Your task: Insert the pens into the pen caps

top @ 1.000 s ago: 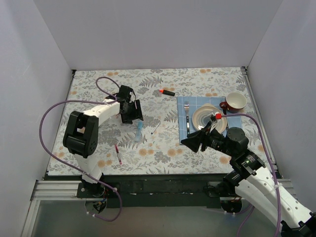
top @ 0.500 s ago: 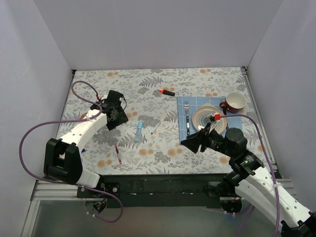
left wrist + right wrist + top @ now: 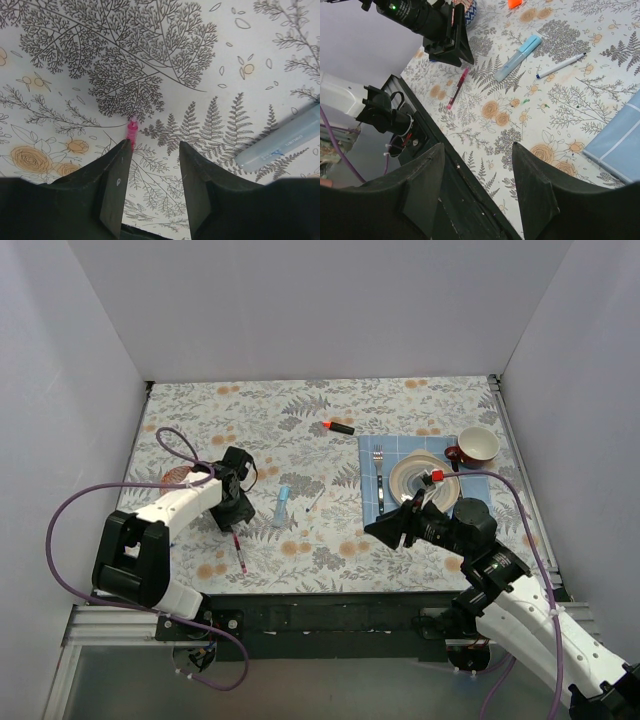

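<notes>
The left gripper [image 3: 155, 146] hangs low, jaws apart with nothing between them. Seen from above, the red pen [image 3: 240, 555] lies just at its 6 o'clock and the light-blue marker [image 3: 280, 145] at its 3 o'clock. The right gripper [image 3: 477, 147] hovers, jaws wide and empty, with the white pen [image 3: 560, 66] at its 10 o'clock.

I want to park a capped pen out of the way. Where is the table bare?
Bare: the far strip behind the black marker, and the near middle between the maroon pen and the right gripper. Crowded: the placemat with plate, fork, cup; and around the light-blue marker.
</notes>
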Controlling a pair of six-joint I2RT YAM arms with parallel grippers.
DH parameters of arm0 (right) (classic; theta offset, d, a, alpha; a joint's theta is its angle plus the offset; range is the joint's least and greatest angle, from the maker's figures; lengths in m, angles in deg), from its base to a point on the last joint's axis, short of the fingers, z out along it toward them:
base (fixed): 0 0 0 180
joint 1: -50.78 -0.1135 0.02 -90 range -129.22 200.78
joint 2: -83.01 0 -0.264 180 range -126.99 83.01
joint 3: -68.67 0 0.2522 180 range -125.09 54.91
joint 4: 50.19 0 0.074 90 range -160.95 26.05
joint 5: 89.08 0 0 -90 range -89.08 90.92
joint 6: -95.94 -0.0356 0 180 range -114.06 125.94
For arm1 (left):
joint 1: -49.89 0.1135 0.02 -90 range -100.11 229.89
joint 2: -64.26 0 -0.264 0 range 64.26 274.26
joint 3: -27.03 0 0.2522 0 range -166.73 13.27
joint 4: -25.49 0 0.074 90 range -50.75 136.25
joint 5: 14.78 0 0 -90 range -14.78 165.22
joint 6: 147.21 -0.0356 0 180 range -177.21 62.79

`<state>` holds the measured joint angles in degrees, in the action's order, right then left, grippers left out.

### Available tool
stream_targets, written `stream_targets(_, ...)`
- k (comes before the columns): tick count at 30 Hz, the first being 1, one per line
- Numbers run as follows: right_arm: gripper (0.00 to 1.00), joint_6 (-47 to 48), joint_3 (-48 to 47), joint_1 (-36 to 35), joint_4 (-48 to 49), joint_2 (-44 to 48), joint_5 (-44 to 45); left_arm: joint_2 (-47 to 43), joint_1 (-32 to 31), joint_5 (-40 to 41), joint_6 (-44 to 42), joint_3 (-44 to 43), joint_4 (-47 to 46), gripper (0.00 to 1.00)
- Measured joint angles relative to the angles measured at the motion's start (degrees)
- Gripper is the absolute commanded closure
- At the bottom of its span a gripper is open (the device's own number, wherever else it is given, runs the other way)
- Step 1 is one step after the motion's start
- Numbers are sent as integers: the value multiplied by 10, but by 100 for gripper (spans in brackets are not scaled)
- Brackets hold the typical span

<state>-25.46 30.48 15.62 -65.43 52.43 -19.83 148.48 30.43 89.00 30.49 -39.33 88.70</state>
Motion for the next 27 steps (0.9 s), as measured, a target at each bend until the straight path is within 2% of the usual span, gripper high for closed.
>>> stream_targets(8,37,-4,0,0,8,-9,-5,0,0,-2,12,41,-9,63)
stream_targets(9,37,-3,0,0,9,-11,-6,0,0,-4,13,47,-11,65)
stream_targets(10,37,-4,0,0,11,-11,-6,0,0,-6,13,53,-14,73)
stream_targets(11,37,-3,1,0,12,-12,-6,1,0,-7,15,58,-16,77)
stream_targets(18,38,-4,17,0,29,-31,-4,3,0,-20,22,69,-37,100)
stream_targets(27,34,-18,23,0,67,-93,-33,-22,2,-55,1,88,-71,100)
